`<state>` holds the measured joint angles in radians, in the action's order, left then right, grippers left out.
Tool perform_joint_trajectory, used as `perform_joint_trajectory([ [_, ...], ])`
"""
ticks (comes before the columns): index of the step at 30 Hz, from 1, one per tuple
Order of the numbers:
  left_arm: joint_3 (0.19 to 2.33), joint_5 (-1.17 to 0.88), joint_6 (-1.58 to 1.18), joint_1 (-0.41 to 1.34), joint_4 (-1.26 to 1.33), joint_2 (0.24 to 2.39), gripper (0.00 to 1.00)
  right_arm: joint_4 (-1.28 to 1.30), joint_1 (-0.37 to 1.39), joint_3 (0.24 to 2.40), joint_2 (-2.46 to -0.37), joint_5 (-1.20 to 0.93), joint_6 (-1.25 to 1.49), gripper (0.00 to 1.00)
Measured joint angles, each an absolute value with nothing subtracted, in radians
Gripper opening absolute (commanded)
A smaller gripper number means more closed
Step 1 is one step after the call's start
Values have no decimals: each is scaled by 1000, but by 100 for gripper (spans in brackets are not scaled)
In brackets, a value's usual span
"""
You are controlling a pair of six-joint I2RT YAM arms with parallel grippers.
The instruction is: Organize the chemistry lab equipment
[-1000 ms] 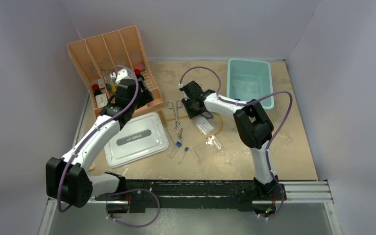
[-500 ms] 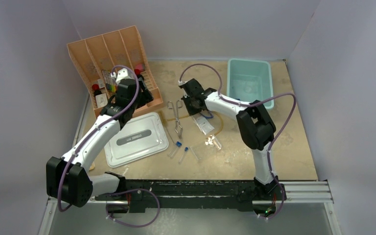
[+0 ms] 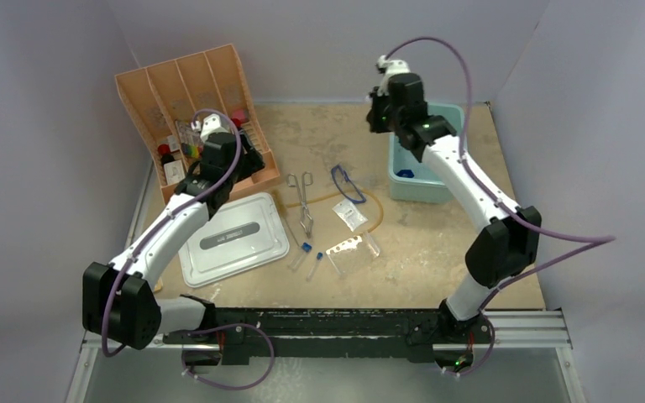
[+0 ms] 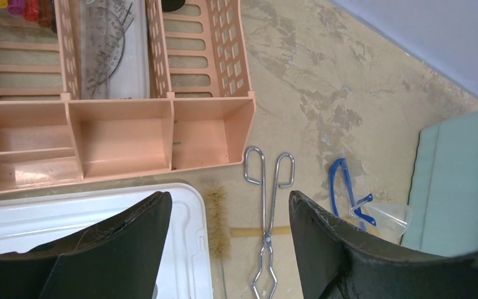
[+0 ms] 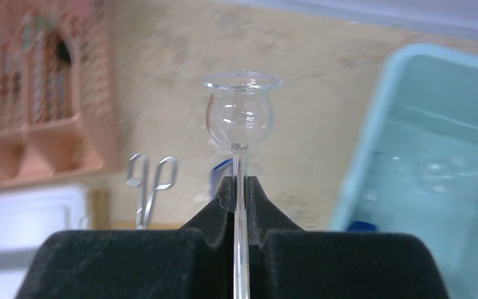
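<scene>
My right gripper [image 5: 241, 187] is shut on the thin stem of a clear glass funnel [image 5: 241, 112], its bulb standing above the fingertips. In the top view that gripper [image 3: 378, 116] hangs high by the teal bin's left rim. The left gripper [image 4: 229, 199] is open and empty, above the table just in front of the orange organizer [image 4: 118, 131]. On the table lie metal forceps [image 3: 303, 201], blue-framed goggles [image 3: 346, 182], a tan tube [image 3: 378, 211], a small packet [image 3: 351, 215], a clear holed rack [image 3: 346, 245] and blue-capped test tubes [image 3: 303, 252].
A teal bin [image 3: 432, 117] at the back right holds a blue piece [image 3: 405, 174]. A grey lid [image 3: 233, 238] lies left of the forceps, with a bristle brush [image 4: 216, 218] beside it. The orange organizer [image 3: 186, 92] leans at the back left.
The right arm has swung up and back from beside the goggles to the teal bin's left rim, shut on the glass funnel. The left arm has stayed put.
</scene>
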<state>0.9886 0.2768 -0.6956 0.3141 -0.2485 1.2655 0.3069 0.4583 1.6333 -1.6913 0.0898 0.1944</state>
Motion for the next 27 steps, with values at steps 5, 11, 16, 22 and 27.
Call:
perform_joint_trajectory([
  [5,1007,274,-696,314,-225,1312,68,312,303,1642,-1668,153,216,0],
  [11,1065,263,-696,314,-216,1394,68,342,161,1628,-1681,168,278,0],
  [16,1110,252,-696,314,-206,1453,68,336,112,1611,-1759,137,299,0],
  [22,1155,246,-694,314,-205,1496,68,315,111,1592,-1916,68,315,0],
  [27,1180,247,-686,314,-204,1517,68,298,111,1592,-2009,25,323,0],
])
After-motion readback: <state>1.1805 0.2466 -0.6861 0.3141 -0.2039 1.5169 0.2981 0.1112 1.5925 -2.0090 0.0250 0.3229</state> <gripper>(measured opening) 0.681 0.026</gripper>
